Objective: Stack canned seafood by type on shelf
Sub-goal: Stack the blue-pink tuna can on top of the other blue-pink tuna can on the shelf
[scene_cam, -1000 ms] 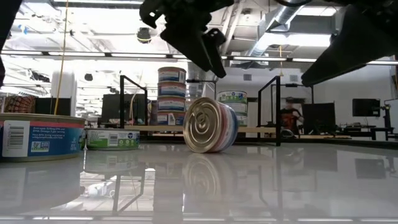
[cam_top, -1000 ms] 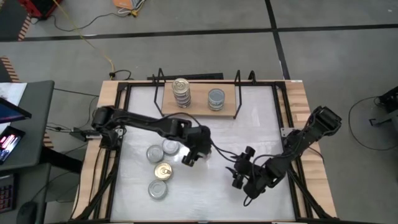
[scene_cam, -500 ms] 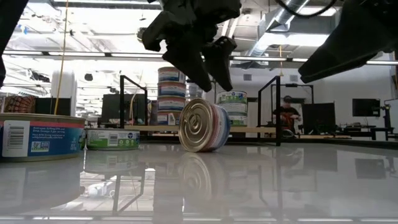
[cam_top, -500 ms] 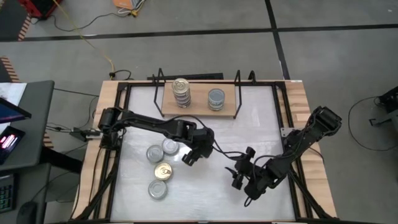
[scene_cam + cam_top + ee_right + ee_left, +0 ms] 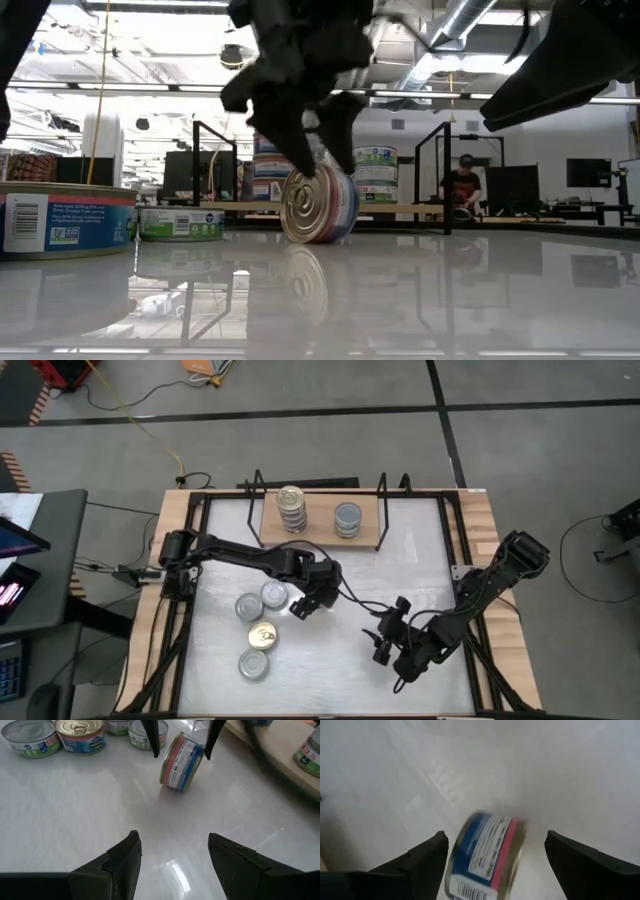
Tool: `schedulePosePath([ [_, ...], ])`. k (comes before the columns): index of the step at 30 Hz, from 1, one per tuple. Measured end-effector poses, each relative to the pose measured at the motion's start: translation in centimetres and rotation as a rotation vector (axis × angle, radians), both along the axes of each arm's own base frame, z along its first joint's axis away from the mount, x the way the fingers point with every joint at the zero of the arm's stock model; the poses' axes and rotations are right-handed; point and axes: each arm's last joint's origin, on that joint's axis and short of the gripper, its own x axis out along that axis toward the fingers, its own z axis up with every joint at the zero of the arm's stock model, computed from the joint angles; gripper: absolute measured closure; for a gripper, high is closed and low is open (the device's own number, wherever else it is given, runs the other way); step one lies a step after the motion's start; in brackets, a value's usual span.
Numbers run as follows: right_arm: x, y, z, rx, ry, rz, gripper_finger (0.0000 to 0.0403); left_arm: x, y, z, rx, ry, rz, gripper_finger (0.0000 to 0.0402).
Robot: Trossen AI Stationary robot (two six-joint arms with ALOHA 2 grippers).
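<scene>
A lab or workshop: exposed ceiling ducts, concrete floor with loose cables.

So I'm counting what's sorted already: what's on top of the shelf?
On the shelf stand two stacks: a taller stack with a gold-topped tin uppermost, and a shorter stack with a grey top. Lids below the top tins are covered.
</scene>
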Motion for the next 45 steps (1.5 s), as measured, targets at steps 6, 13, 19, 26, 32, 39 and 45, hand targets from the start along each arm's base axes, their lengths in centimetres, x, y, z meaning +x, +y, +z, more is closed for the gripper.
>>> schedulePosePath([
  [6,0.0,0.0,0.0,-0.012,-0.01,-0.007,0.0143,-0.9,1.6,-2.0,0.005,0.073,0.037,0.0081],
  [13,0.0,0.0,0.0,-0.013,-0.009,-0.007,0.0143,-1.3,1.4,-2.7,0.006,0.1,0.032,0.0105],
  [19,0.0,0.0,0.0,-0.013,-0.009,-0.007,0.0143,-2.0,0.8,-2.9,0.022,0.172,0.032,0.017],
  [26,0.0,0.0,0.1,-0.009,-0.013,-0.007,0.0143,-4.1,0.2,-0.2,-0.128,0.229,0.052,0.0226],
  [32,0.1,0.0,0.1,-0.006,-0.019,-0.008,0.0143,-7.7,1.4,6.0,-0.179,0.112,0.115,0.0226],
  [39,0.1,0.0,0.2,-0.015,-0.037,-0.019,0.0143,-12.6,6.0,13.1,-0.166,-0.203,0.308,0.0215],
  [45,0.1,-0.1,0.2,-0.017,-0.037,-0.022,0.0143,-15.7,11.1,17.1,-0.195,-0.51,0.57,0.0223],
])
